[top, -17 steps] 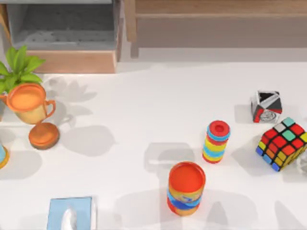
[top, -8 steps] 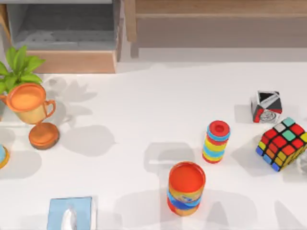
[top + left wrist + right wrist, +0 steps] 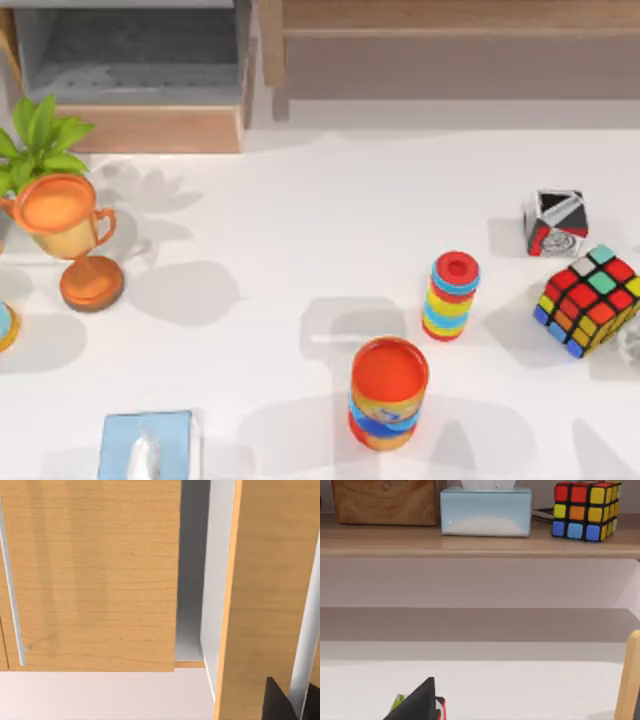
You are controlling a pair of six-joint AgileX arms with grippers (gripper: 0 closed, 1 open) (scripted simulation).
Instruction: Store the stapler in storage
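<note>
My left claw (image 3: 287,702) hangs close before the light wooden cabinet front (image 3: 90,580), my right claw (image 3: 420,705) faces a wooden shelf (image 3: 470,545), and I cannot tell if either one is open or closed. In the last second nothing has moved. The stapler, which I believe is the green, red and black thing at my right claw's fingers, lies well apart from the open grey-lined wooden drawer (image 3: 130,50). So I judge the storing has not yet begun.

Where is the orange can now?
In the top view, the can stands low and centre, just left of and below the ring stack, right of the tissue box.
</note>
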